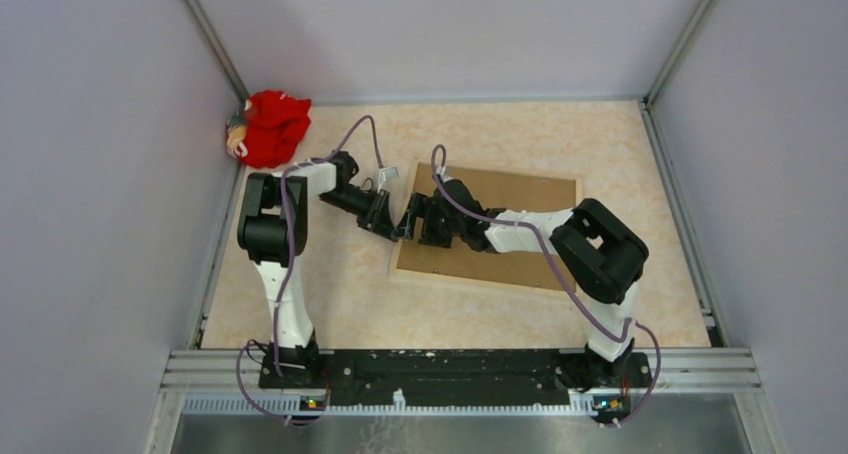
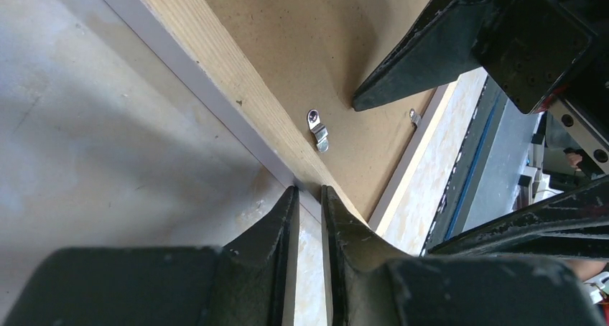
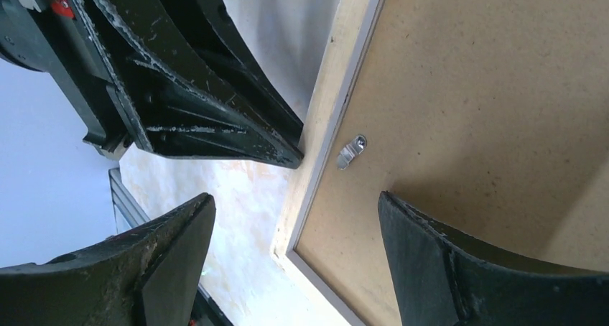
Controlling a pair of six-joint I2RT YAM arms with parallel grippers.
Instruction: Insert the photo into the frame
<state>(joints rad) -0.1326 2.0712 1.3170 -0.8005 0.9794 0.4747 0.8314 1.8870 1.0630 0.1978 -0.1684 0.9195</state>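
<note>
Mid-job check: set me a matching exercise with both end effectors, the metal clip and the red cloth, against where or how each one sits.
1 left end effector
2 right end effector
3 metal clip
4 red cloth

A far left corner of the table
B fingers wide apart, straddling the edge of the frame
C fingers nearly together at the frame's rim
D on the brown backing board

Pairs: 1-C, 2-B, 3-D, 4-A

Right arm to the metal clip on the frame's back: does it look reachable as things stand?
Probably yes. The right pincer hangs open over the edge of the frame with the clip bare just ahead of its fingers; the left pincer, close by, may crowd it.
</note>
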